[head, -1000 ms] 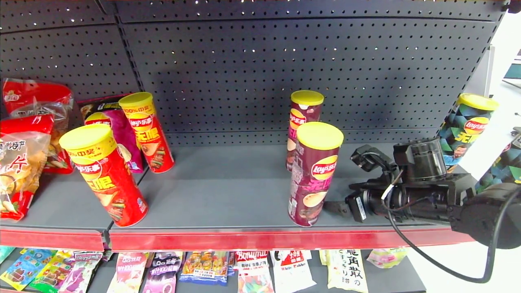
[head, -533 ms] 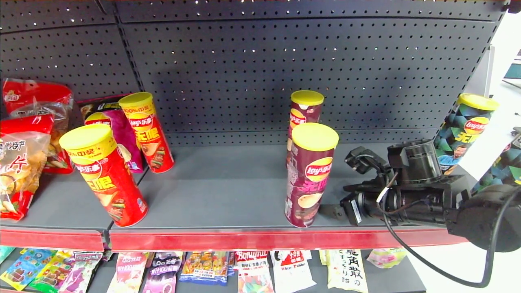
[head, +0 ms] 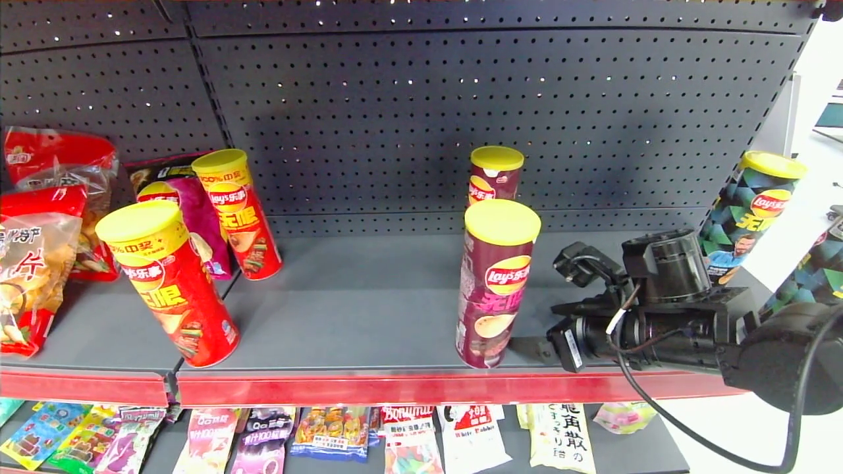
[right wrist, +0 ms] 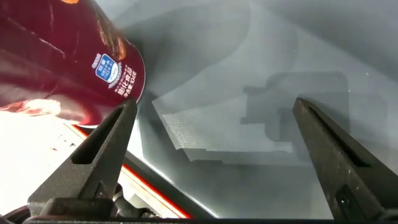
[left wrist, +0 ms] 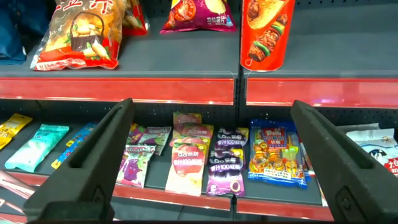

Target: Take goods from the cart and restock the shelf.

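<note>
A maroon chip can with a yellow lid (head: 495, 283) stands upright near the front edge of the grey shelf (head: 369, 309). A second maroon can (head: 495, 174) stands behind it by the pegboard. My right gripper (head: 535, 347) lies low over the shelf just right of the front can's base. In the right wrist view it (right wrist: 212, 106) is open, with only bare shelf between its fingers and the can's base (right wrist: 68, 68) right beside one finger (right wrist: 106, 143). My left gripper (left wrist: 211, 104) is open below the shelf, facing the lower shelf's candy packets (left wrist: 205, 158).
Two red cans (head: 168, 283) (head: 237, 214) and snack bags (head: 39, 243) fill the shelf's left part. A blue-green patterned can (head: 754, 204) stands at the right end. Bare shelf lies between the red and maroon cans. Small packets (head: 329, 431) line the lower shelf.
My right arm has moved left along the shelf, and the front maroon can has shifted left with it. The other cans have stayed put.
</note>
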